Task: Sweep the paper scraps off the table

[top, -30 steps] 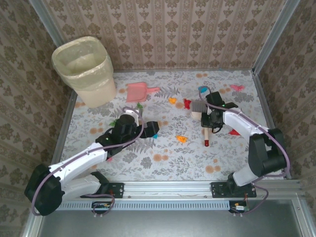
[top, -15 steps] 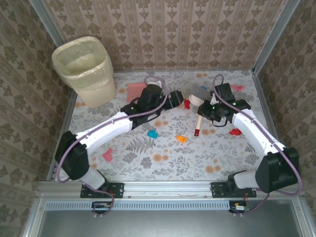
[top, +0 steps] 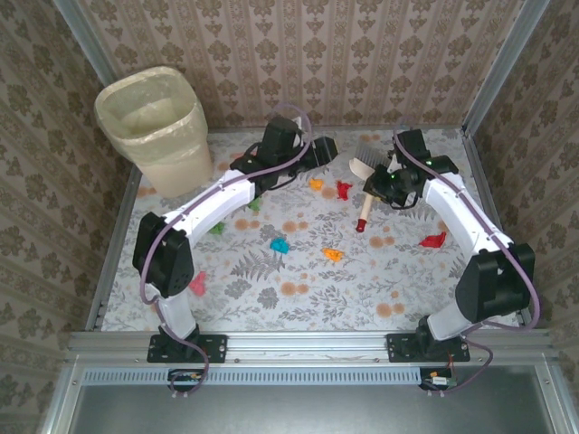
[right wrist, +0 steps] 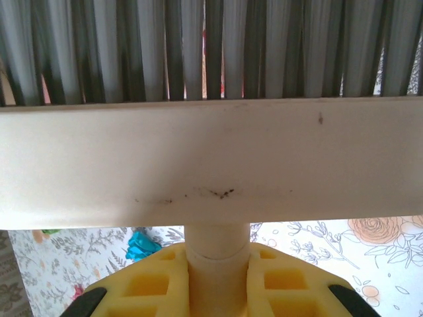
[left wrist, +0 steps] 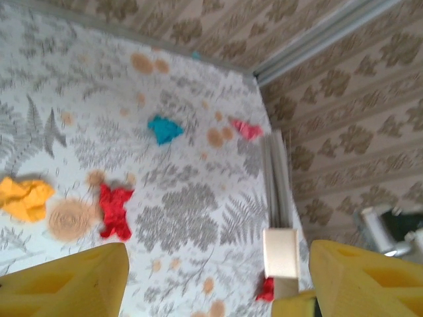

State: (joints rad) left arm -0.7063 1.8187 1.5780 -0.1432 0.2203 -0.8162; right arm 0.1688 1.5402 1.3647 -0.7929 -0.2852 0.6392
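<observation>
nearest the arm bases, the tabletop (top: 298,303), a white cloth printed with grey ferns and orange dots inside a metal frame, carries the paper scraps (top: 333,255) lying loose and well apart. a pink scrap (top: 196,283) sits at near left; a little farther lie a blue scrap (top: 280,244), an orange scrap (top: 333,255) and, toward the right, a red scrap (top: 432,240). beyond them come a green scrap (top: 217,228), a second orange scrap (top: 316,183) and a second red scrap (top: 343,190). past these the right end effector (top: 375,185) is pinched on the cream handle of a brush (top: 366,149), grey bristles toward the back wall, red handle tip pointing near. the left end effector (top: 330,149) hangs near the brush head, its yellow fingers (left wrist: 66,281) spread wide with nothing between them. in the far left corner stands a cream bin (top: 158,127) with a liner. brown damask walls (top: 344,63) close three sides.
</observation>
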